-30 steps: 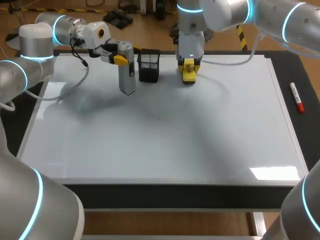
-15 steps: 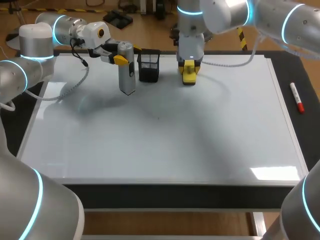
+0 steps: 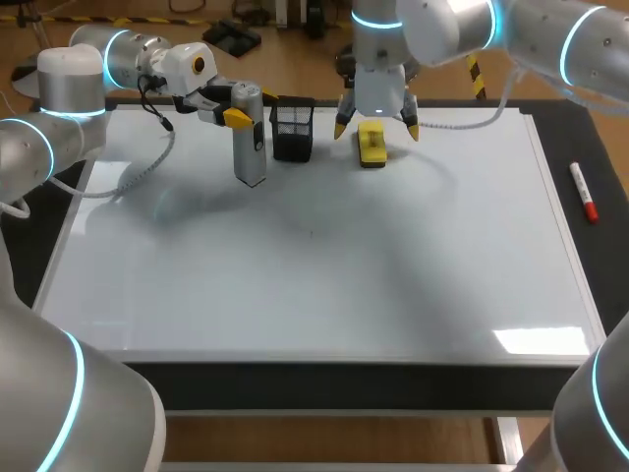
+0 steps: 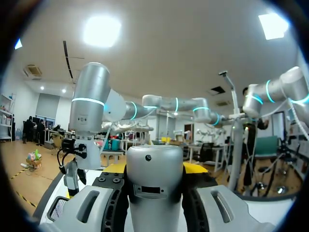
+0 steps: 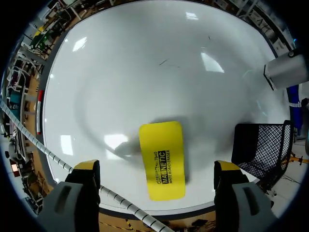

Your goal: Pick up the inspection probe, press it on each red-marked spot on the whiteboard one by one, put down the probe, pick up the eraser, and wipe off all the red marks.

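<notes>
Left claw (image 3: 234, 112) clamps the probe (image 3: 250, 147) upright beside the mesh holder (image 3: 293, 131), kept clear of the work. Right claw (image 3: 375, 131) is spread wide, straddling the eraser (image 3: 371, 147) flat on the whiteboard (image 3: 314, 256). No red marks show, so we judge the wiping done.

eraser (image 3: 371, 144) right of basket (image 3: 293, 131), probe (image 3: 250, 138) left

Centre of whiteboard (image 3: 324, 265) through 6 o'clock is bare; either claw passes freely. Obstacles bunch at 11–12 o'clock on the far edge: probe (image 3: 250, 147) upright, gripped by left claw (image 3: 251, 106), mesh cup (image 3: 293, 131) just beside it, eraser (image 3: 371, 145) flat under the spread right claw (image 3: 376, 129). Marker (image 3: 584, 191) lies off-board at 3 o'clock on the desk (image 3: 600, 138).
</notes>
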Controlling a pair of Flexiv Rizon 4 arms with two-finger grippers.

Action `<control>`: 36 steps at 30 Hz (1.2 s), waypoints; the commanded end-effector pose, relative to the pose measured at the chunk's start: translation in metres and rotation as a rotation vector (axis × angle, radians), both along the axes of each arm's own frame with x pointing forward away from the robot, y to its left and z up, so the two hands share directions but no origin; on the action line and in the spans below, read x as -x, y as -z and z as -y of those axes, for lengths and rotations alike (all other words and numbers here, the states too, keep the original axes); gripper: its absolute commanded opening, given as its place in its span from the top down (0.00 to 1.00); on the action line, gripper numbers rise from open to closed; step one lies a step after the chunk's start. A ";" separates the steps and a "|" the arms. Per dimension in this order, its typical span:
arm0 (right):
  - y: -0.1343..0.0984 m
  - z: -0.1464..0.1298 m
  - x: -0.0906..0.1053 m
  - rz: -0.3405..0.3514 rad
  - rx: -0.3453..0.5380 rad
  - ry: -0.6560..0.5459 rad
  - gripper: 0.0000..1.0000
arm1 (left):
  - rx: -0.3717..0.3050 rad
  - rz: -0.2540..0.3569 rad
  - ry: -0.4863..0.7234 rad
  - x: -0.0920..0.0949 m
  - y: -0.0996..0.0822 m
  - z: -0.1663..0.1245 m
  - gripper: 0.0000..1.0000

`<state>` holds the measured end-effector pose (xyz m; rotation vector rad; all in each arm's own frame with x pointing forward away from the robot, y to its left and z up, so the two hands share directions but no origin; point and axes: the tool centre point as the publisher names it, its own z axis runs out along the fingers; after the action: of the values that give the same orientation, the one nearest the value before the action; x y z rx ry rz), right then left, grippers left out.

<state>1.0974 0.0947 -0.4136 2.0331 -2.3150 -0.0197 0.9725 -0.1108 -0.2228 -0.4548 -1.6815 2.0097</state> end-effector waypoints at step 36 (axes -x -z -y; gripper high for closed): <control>-0.132 0.069 0.030 -0.054 -0.510 0.900 0.00 | -0.002 0.000 0.001 0.000 -0.002 0.000 1.00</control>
<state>1.0805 0.0324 -0.2893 0.8906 -3.1067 -0.7166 0.9725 -0.1108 -0.2228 -0.4548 -1.6816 2.0097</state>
